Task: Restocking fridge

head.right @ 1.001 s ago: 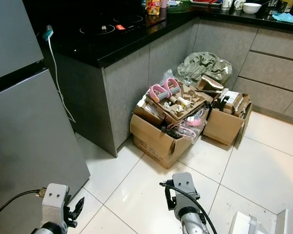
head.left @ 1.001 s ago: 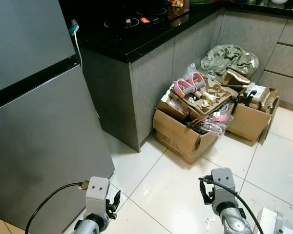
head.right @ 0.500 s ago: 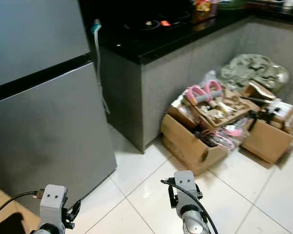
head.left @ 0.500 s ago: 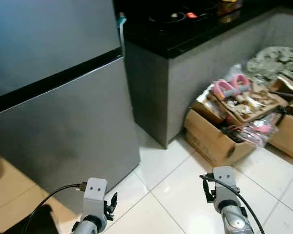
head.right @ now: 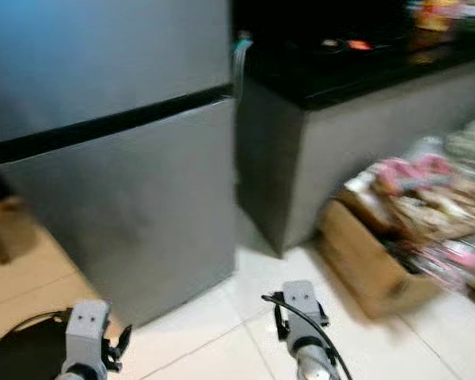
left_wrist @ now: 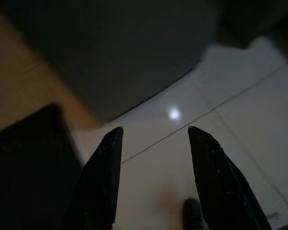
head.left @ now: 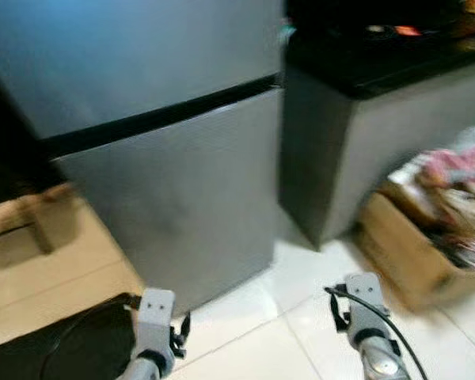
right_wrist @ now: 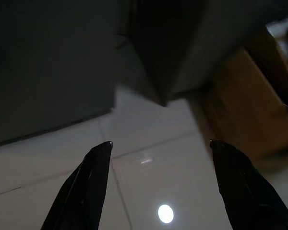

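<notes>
Closed grey fridge (head.left: 166, 166) stands beside the black counter (head.left: 380, 67). Left gripper (left_wrist: 153, 139) and right gripper (right_wrist: 158, 148) hang released, empty, above floor tiles (head.left: 301, 317).

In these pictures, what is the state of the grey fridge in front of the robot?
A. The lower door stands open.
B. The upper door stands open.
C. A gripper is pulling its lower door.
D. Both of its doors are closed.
D: the fridge shows two flat closed fronts with only a dark seam between them, and the left gripper and the right gripper are both open and empty over the floor tiles.
</notes>
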Controlling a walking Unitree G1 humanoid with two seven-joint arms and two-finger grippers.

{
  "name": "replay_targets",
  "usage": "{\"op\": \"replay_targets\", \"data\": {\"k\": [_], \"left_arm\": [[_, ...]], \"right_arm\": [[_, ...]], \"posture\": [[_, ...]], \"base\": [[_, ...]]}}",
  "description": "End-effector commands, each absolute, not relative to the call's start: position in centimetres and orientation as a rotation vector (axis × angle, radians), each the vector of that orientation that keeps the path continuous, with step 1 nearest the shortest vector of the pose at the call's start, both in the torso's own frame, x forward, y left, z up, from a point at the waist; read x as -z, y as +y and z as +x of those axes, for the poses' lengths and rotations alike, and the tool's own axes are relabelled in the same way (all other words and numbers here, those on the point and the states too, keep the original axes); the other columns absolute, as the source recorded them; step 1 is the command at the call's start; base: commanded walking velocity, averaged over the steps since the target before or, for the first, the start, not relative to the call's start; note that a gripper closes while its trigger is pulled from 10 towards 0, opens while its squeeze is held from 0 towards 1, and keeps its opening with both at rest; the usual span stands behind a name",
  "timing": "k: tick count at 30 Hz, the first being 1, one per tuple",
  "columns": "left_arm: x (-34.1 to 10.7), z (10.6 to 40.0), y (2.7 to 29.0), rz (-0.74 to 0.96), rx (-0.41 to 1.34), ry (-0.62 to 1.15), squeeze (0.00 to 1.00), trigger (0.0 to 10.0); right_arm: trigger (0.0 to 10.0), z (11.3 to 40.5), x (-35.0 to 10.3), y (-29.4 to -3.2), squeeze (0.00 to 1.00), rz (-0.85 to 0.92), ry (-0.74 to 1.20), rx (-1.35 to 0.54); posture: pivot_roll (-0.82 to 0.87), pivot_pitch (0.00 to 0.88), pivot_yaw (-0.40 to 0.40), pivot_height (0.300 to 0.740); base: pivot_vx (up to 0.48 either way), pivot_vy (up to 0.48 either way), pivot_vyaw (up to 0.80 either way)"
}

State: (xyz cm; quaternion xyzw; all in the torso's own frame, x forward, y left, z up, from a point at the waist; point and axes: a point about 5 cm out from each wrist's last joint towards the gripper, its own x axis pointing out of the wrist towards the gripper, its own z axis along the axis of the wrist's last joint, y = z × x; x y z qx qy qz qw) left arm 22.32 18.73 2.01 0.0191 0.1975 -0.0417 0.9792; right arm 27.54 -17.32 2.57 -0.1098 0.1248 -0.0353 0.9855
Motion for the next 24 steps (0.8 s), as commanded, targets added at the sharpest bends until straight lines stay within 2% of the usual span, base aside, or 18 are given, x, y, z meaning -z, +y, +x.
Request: {"op": "replay_targets", "data": {"k": [1,24], "left_arm": [[-1.72,22.03,18.79,0.042,0.081,0.417,0.00,10.0],[-1.62,21.95,18.79,0.041,0.071,0.423,0.00,10.0]], "right_arm": [[10.0,27.16,-2.07,-17.36,0.00,-0.219,0.276,0.075],[10.0,27.04,-2.04,-17.22,0.00,-0.211,0.277,0.070]], "posture": [[-0.09,0.136,0.023,0.740],[-0.09,0.139,0.022,0.740]], "base": [[0.000,0.000,0.79],[0.000,0.000,0.79]]}}
